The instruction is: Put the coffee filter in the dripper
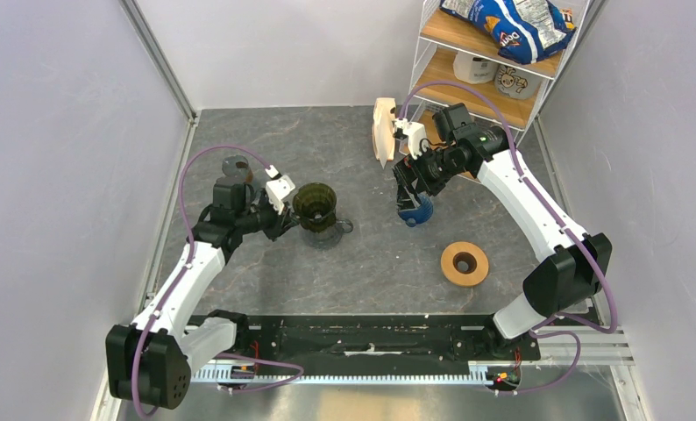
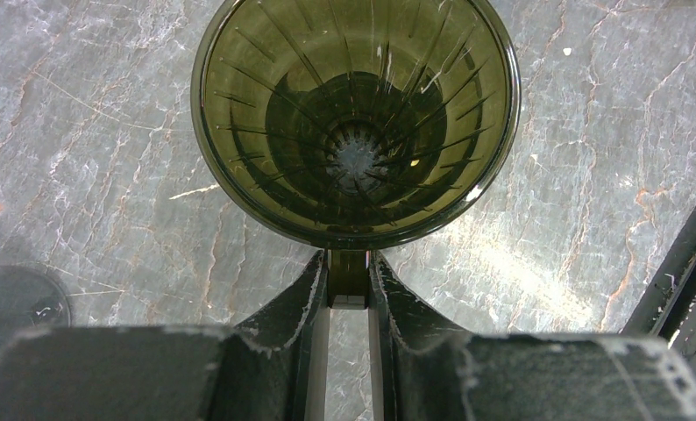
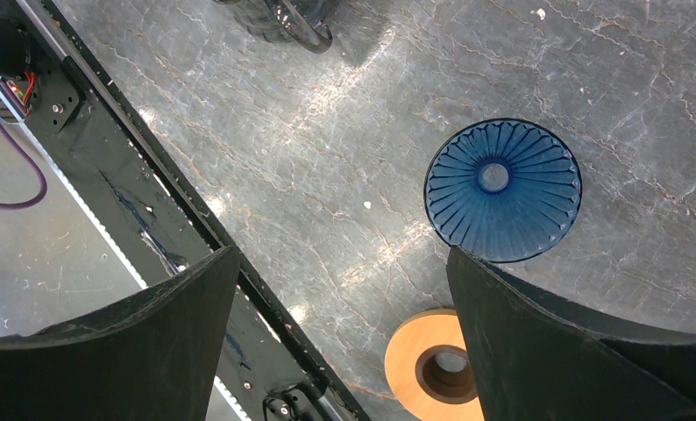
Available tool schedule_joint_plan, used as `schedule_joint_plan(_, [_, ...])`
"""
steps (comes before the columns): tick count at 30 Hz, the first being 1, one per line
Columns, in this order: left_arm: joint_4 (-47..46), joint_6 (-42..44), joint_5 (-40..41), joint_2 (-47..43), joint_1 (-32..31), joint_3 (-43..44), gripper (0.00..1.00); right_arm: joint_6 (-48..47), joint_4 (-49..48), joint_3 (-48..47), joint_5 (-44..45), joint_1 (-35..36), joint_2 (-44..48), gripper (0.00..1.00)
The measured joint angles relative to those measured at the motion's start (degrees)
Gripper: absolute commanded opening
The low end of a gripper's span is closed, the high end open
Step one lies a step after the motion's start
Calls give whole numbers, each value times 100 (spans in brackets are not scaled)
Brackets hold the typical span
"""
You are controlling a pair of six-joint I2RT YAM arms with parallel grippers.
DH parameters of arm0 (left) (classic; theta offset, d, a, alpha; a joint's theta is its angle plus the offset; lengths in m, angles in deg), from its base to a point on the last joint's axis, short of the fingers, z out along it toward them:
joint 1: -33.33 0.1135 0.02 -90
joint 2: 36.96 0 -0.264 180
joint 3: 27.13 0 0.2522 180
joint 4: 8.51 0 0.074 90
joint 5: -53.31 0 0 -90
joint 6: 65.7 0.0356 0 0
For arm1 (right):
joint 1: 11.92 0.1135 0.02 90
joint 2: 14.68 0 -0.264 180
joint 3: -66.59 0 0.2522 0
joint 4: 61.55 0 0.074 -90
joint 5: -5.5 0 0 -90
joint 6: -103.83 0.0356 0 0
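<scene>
My left gripper (image 2: 348,294) clamps the dripper (image 2: 266,105) by its handle; my right gripper (image 3: 342,263) (near the blue cone (image 3: 502,189)) has its jaws wide apart.

Wooden ring (image 3: 406,364) half hidden behind the right claw (image 3: 343,263); glass carafe (image 3: 283,17) cut off at top edge

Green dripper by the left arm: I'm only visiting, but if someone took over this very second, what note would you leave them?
The left gripper is shut on the side handle of the dripper, which is empty.
The right gripper is open and holds nothing, above the blue cone.
No single coffee filter is out; the stack of filters stands farther back.
Done: dripper gripped.
Left: probably pull one filter from the stack and set it in the dripper.
</scene>
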Motion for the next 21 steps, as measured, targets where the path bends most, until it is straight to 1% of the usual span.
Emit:
schedule_joint_plan(9, [-48, 2, -17, 61, -7, 0, 2, 2, 0, 0, 0, 4, 0, 97])
schedule_joint_plan(13, [-83, 2, -50, 96, -7, 0, 5, 2, 0, 0, 0, 4, 0, 97])
schedule_joint_plan(15, [-103, 2, -76, 125, -7, 2, 9, 2, 0, 0, 0, 4, 0, 97])
schedule_joint_plan(18, [-120, 17, -101, 146, -9, 2, 25, 2, 0, 0, 0, 4, 0, 97])
schedule_joint_plan(19, [-118, 33, -101, 149, -11, 2, 29, 2, -2, 0, 0, 4, 0, 97])
schedule_joint_plan(21, [-114, 61, -103, 149, -13, 2, 34, 2, 0, 0, 0, 4, 0, 97])
